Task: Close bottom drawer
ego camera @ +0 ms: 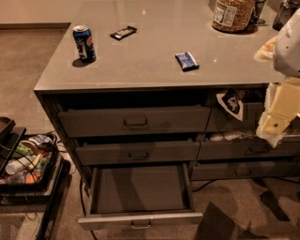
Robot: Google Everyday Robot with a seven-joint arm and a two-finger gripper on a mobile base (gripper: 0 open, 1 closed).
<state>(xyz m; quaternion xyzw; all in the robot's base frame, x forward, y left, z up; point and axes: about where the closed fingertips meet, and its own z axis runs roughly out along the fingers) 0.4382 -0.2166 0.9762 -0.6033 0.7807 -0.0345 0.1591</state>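
Well, the bottom drawer [140, 187] is hanging wide open here, pulled far out of the cabinet toward the camera. Its flat dark base is showing in full, and its small metal loop handle [141, 225] is sitting centred on the slim front panel at the lower edge of the view. Above it, the middle drawer [138, 152] is poking out just a little, and the top drawer [133, 121], the tallest front, is sitting above that.

Over at the right edge, the gripper [275, 123] is hovering at the end of the white and cream arm. It is level with the upper drawers of the right-hand column and well apart from the bottom drawer; whether it is open or closed, I cannot tell. A black-and-white packet [231, 103] is sticking out of the cabinet just beside it.

Up on the grey countertop [150, 70], a blue can [84, 43] is standing upright near the left corner, a dark snack bar [123, 32] is lying behind it, a blue packet [187, 61] is lying further right, and a big jar [233, 14] is standing at the far right. Low at the left, a black tray [51, 176] of mixed items is sitting.
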